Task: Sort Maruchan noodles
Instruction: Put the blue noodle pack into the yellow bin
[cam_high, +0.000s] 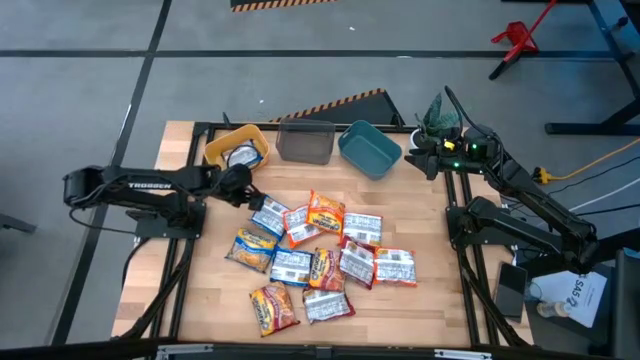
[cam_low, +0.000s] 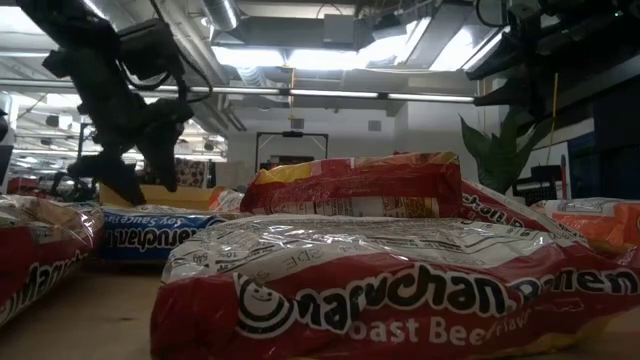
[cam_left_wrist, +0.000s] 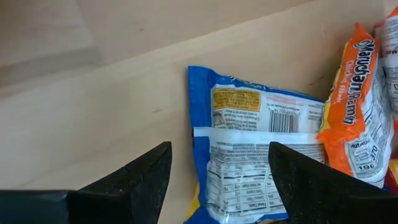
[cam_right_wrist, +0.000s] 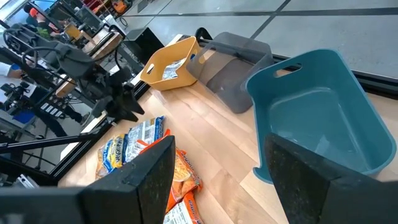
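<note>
Several Maruchan noodles packets in blue-white, orange and red prints lie flat in a loose pile on the wooden table, some overlapping. One more packet lies inside the yellow bin. My left gripper hovers open at the pile's far-left corner. In its wrist view the left gripper stands over the edge of a blue packet lying back side up, without touching it. An orange packet overlaps that one. My right gripper waits open, raised beside the teal bin.
Yellow, grey and teal bins stand in a row along the table's far edge; in the right wrist view the teal bin and the grey bin show nothing inside. Bare wood lies left of the pile and along the near edge.
</note>
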